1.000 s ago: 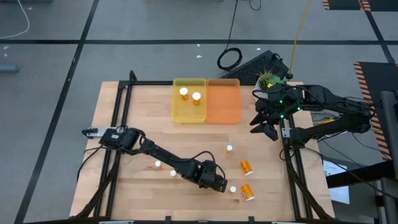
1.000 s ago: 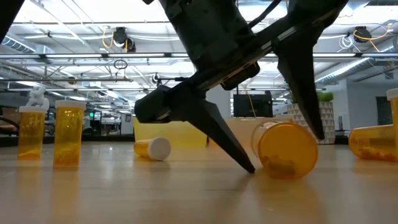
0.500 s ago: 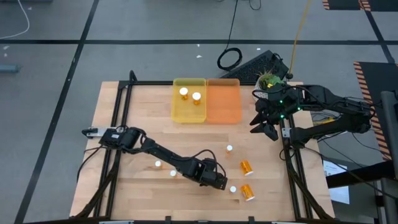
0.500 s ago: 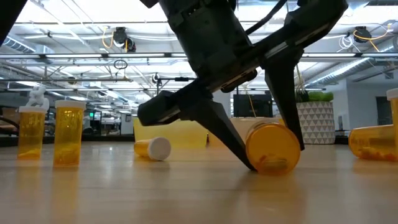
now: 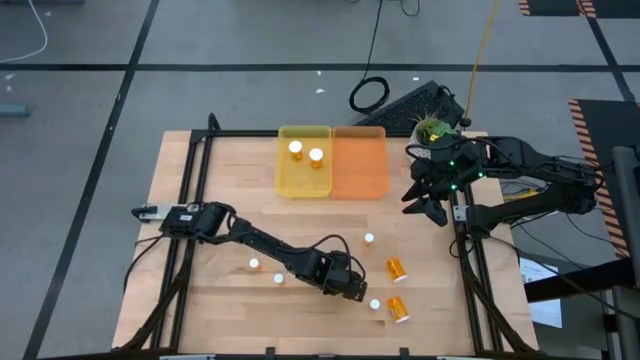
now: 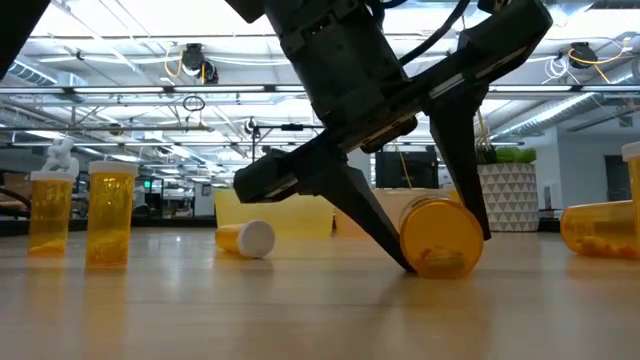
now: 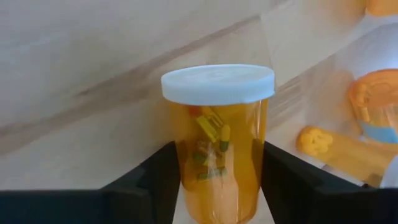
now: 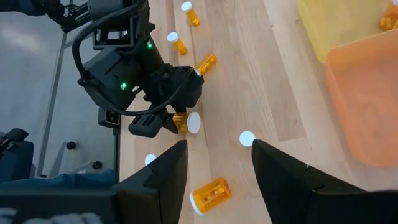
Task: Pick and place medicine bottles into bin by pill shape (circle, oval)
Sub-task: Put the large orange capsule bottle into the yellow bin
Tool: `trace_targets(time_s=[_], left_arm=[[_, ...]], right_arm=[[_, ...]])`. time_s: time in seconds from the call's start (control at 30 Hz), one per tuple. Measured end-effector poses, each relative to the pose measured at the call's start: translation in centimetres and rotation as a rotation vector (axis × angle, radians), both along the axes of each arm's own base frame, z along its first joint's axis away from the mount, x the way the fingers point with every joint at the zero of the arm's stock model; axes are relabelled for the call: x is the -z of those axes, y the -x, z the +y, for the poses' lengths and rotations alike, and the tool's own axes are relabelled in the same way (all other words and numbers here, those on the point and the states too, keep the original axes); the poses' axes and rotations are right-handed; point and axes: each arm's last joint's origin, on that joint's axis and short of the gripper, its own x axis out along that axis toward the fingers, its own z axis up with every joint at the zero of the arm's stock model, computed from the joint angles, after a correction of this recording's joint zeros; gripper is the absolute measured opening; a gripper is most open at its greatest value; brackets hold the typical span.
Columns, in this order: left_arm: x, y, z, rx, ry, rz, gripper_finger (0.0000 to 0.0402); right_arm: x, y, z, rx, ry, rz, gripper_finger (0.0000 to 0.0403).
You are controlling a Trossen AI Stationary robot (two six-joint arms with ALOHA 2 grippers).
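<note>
Orange pill bottle (image 7: 217, 149) lies on its side on the wooden table (image 5: 230, 180), well short of the yellow tray (image 5: 304, 161), long axis pointing away from the left gripper (image 6: 425, 262), whose fingers pinch its body.

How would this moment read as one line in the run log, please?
left gripper: fingers closed around lying bottle on table | right gripper: partly open, waiting beside orange bin | yellow bin: two bottles

Wooden table (image 5: 230, 180), potted plant (image 5: 432, 129) at its corner, black keyboard (image 5: 412, 104), coiled cable (image 5: 369, 94)
</note>
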Motion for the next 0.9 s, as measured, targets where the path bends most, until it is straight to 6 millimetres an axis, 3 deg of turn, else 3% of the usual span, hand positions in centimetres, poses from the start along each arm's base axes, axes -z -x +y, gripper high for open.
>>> trace_targets(time_s=[0.2,0.57,0.9], left_arm=[[-1.4,0.2,0.8,0.001,-0.068,-0.031,0.0194],[-9.9,1.1,3.1,0.066,-0.278,-0.262,0.0192],[-16.9,3.1,6.6,0.146,-0.508,-0.4,0.0201]], right_arm=[[0.0,0.1,0.0,-0.001,-0.001,0.005,0.0171],[-0.9,1.1,0.1,0.025,-0.025,-0.065,0.0171],[-1.8,-0.5,0.1,0.052,-0.128,-0.185,0.0171]])
